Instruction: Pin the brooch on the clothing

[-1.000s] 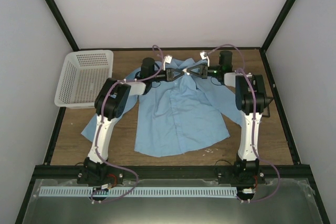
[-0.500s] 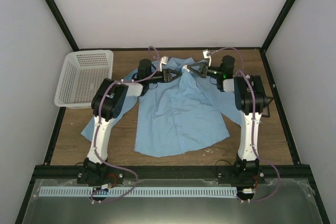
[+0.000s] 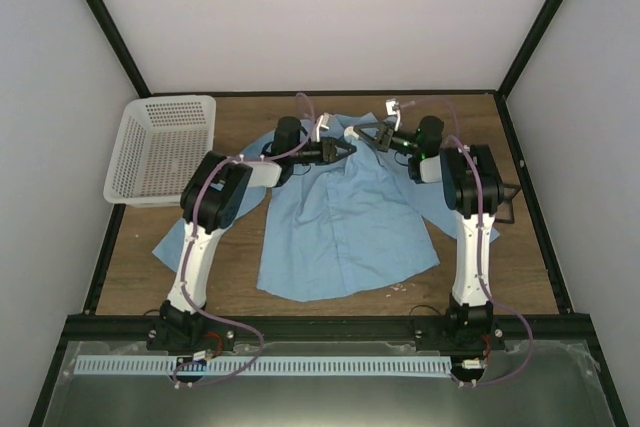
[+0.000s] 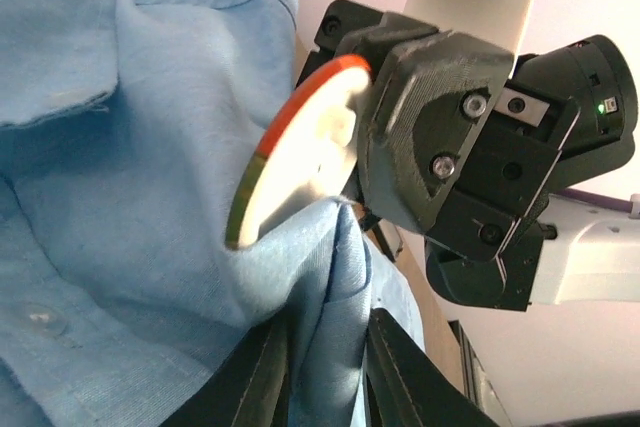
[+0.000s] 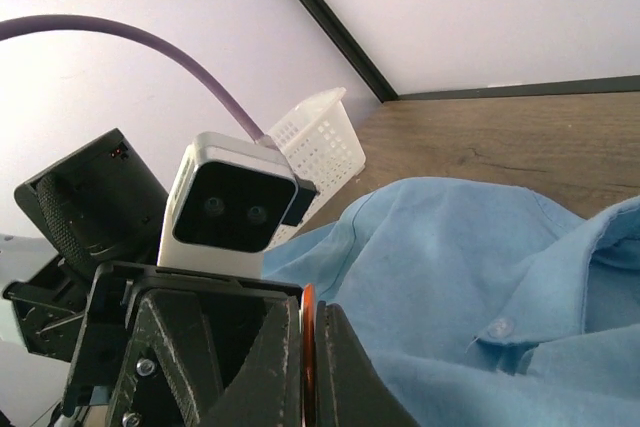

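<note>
Currently you're seeing both arms reaching over the collar end of the shirt (image 3: 340,232), which is lying spread flat across the middle of the table (image 3: 520,277) in the top view.

Right gripper (image 5: 308,312) is clamping the brooch (image 4: 300,162). In the right wrist view its orange-red edge is showing as a thin strip pinched between the two dark fingers at bottom centre. In the left wrist view the disc is sitting mid-frame, tilted, with its pale face turned toward the lens and its orange-red rim along the upper edge. Its lower edge is touching a raised fold of blue fabric.

Left gripper (image 4: 328,387) is part open around that fold. The cloth is running down between its two fingers at the bottom of the left wrist frame and filling the gap. The fold is standing up just below the brooch.

From above, the two grippers are meeting tip to tip in the upper centre, just beside each other over the collar area. You can't tell from these views whether any pin is going through the cloth.

White mesh basket (image 3: 160,147) is sitting at the upper left of the table, well apart from the shirt body. A black frame (image 3: 512,197) is showing at the right edge, behind the right arm.
</note>
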You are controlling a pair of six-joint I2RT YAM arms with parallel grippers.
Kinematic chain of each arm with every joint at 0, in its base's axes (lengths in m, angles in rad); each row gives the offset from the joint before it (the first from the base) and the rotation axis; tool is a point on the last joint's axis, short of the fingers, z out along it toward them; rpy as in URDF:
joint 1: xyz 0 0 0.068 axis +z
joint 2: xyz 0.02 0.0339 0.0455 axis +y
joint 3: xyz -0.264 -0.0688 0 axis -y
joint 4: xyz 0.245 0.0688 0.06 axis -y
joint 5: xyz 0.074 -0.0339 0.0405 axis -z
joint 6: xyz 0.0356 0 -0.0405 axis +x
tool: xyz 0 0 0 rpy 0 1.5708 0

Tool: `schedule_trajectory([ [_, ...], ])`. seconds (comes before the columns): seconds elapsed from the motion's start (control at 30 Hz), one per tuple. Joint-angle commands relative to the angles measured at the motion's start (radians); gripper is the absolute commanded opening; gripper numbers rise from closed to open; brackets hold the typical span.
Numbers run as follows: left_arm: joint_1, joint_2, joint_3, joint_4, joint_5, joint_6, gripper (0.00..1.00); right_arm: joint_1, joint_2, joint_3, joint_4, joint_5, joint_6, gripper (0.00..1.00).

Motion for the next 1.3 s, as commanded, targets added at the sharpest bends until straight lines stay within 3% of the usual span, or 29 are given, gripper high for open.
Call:
schedule_trajectory([
  [0.0,-0.014,0.006,-0.050,0.045,0.044,-0.085,0.23,0.011,-0.003,-0.026,0.121,0.039,0.029,0.01],
  [0.1,-0.013,-0.004,-0.069,0.055,0.045,-0.116,0.24,0.013,0.000,-0.035,0.132,0.037,0.032,0.01],
  [0.2,0.005,-0.031,-0.066,-0.015,0.032,-0.082,0.32,0.013,-0.007,-0.052,0.147,0.035,0.028,0.01],
  [0.43,0.071,-0.120,-0.038,-0.210,-0.008,0.119,0.44,0.011,-0.011,-0.068,0.136,0.024,0.014,0.01],
  [0.57,0.104,-0.119,0.001,-0.243,0.020,0.206,0.50,0.011,-0.009,-0.067,0.136,0.017,0.018,0.01],
  [0.7,0.101,-0.067,0.104,-0.298,0.105,0.298,0.50,0.011,-0.009,-0.066,0.134,0.016,0.019,0.01],
  [0.9,0.097,-0.004,0.190,-0.259,0.160,0.335,0.42,0.011,-0.011,-0.058,0.128,0.009,0.021,0.01],
  [1.07,0.095,0.056,0.261,-0.269,0.184,0.317,0.39,0.011,-0.014,-0.054,0.121,0.005,0.019,0.01],
  [1.27,0.093,0.094,0.271,-0.173,0.242,0.243,0.31,0.011,-0.019,-0.054,0.112,0.000,0.016,0.01],
])
